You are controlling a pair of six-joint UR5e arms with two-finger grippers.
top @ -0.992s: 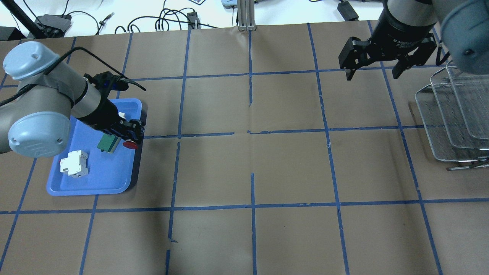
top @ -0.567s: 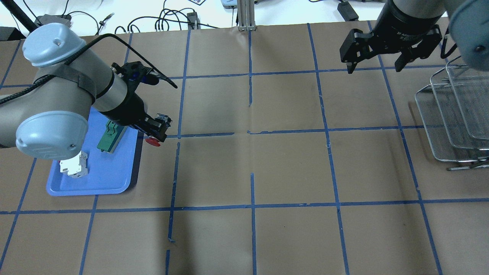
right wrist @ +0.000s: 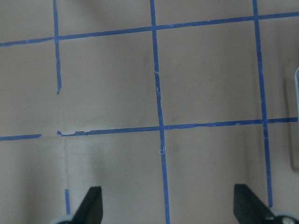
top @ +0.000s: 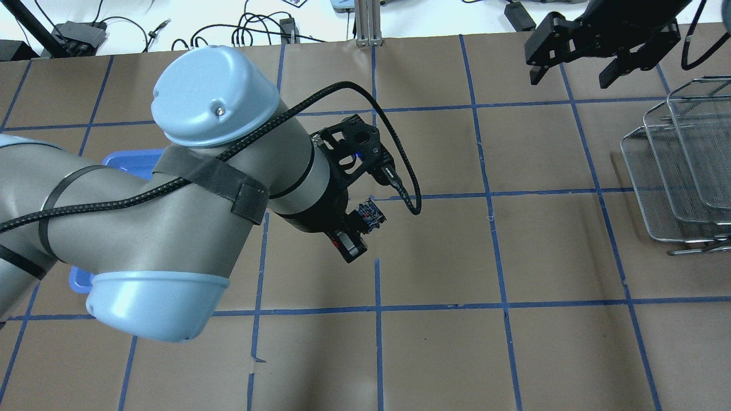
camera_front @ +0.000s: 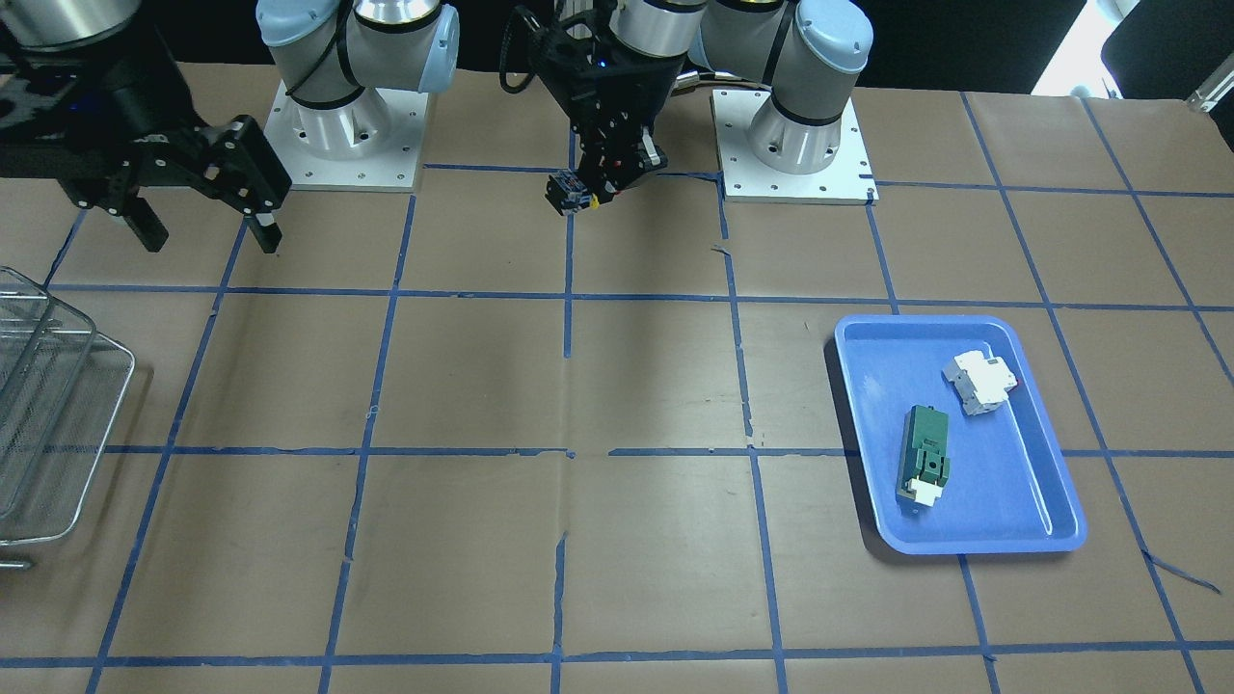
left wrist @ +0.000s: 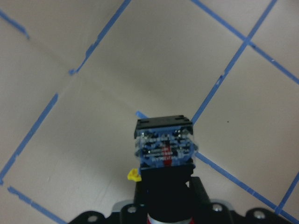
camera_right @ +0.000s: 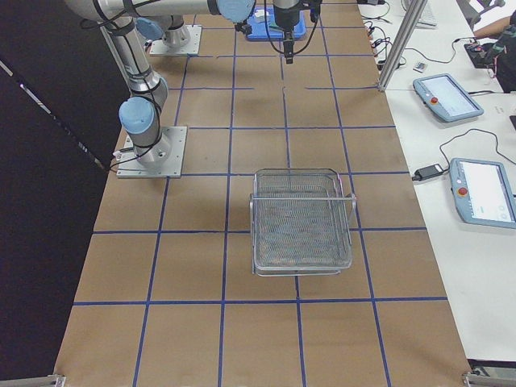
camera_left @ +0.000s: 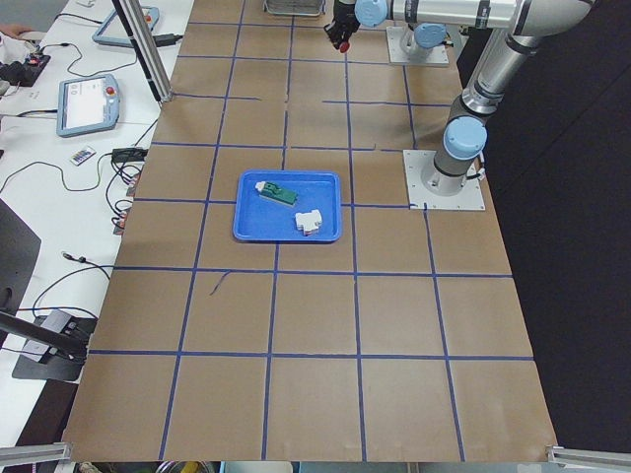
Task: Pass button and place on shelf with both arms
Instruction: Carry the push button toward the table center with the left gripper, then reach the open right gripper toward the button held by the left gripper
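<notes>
My left gripper [top: 354, 237] is shut on the button [top: 371, 212] and holds it high over the middle of the table, bluish-white contact block pointing outward. The front view shows the button [camera_front: 569, 190] under the left gripper [camera_front: 609, 166]. In the left wrist view the button's [left wrist: 163, 147] contact block faces the camera and the red cap is hidden. My right gripper [top: 570, 77] is open and empty at the far right, beside the wire-mesh shelf [top: 674, 171]. It also shows in the front view [camera_front: 212, 236] and in its wrist view [right wrist: 169, 205].
The blue tray [camera_front: 1022, 482] on my left holds a green relay block [camera_front: 924, 453] and a white circuit breaker [camera_front: 979, 381]. My left arm covers most of the tray [top: 128, 160] in the overhead view. The shelf [camera_front: 48, 414] stands at the table's right end.
My left arm has lifted the button off the tray's edge and carried it right, toward the table's middle. My right gripper has drifted farther back and stays open.
</notes>
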